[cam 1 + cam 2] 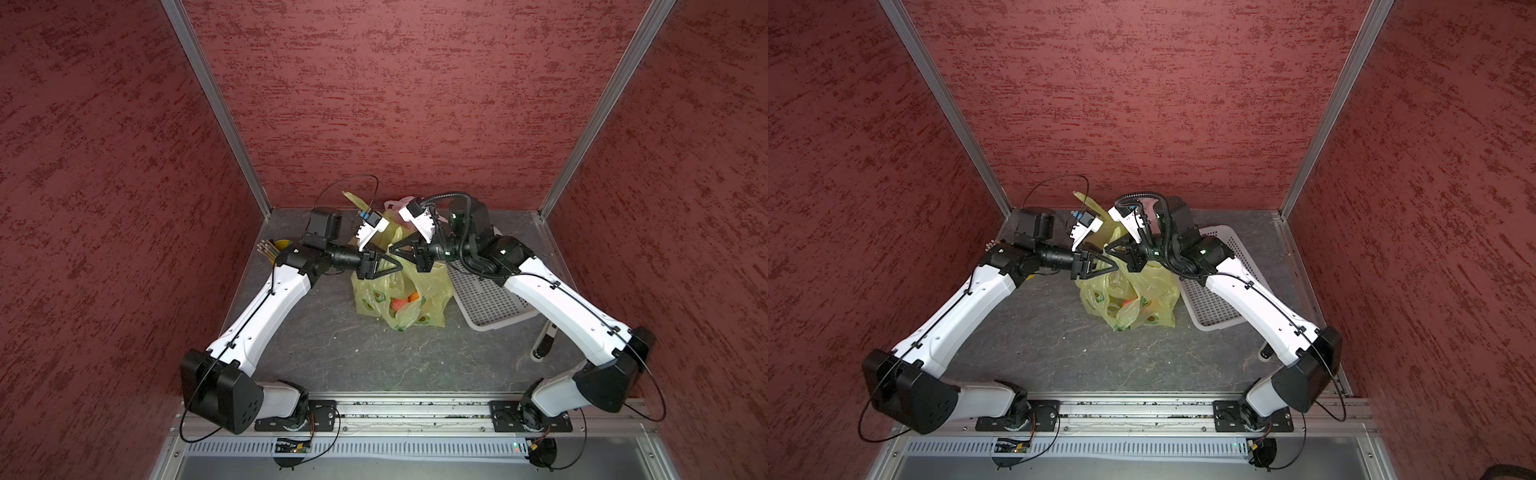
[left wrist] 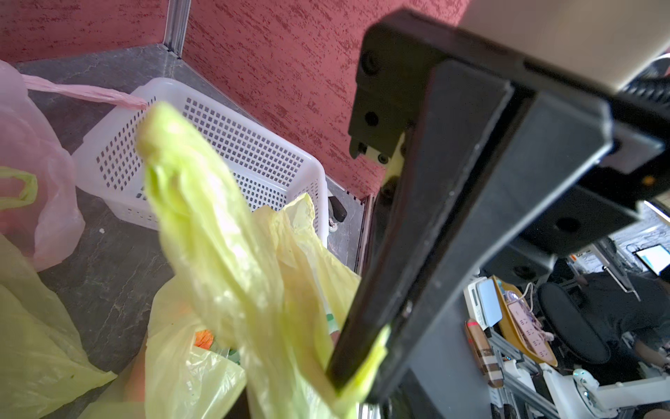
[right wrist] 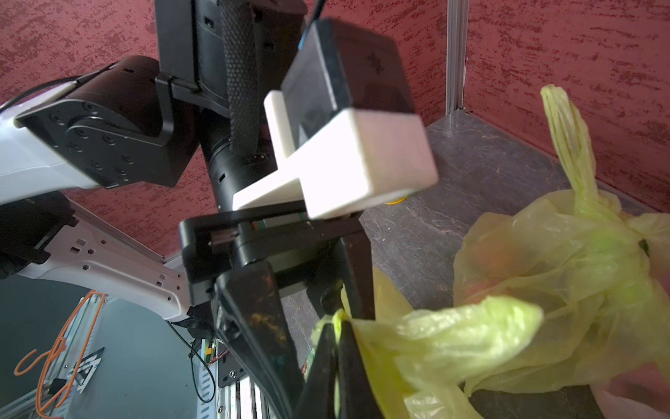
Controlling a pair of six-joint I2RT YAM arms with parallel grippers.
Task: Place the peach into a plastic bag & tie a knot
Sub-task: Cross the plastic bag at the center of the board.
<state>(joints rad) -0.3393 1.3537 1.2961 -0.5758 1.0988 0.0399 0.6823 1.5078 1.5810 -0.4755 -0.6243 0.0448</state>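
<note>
The yellow plastic bag (image 1: 415, 286) (image 1: 1142, 291) stands mid-table, and the reddish peach (image 1: 400, 304) (image 1: 1128, 303) shows through its wall. My right gripper (image 1: 392, 248) (image 3: 337, 348) hangs above the bag's mouth, shut on a twisted yellow handle (image 3: 446, 326); the left wrist view shows that pinch too. Facing it closely, my left gripper (image 1: 397, 268) is open, its fingers (image 3: 253, 326) spread apart with nothing clamped between them. Another yellow handle strip (image 3: 569, 145) (image 2: 203, 225) stands up loose. The bag's mouth is bunched between the two grippers.
A white perforated basket (image 1: 486, 303) (image 2: 232, 145) lies right of the bag, under the right arm. A pink bag (image 1: 395, 204) (image 2: 36, 174) sits at the back wall. More yellow plastic (image 2: 32, 344) lies nearby. A yellow cup (image 1: 279, 245) rests by the left wall.
</note>
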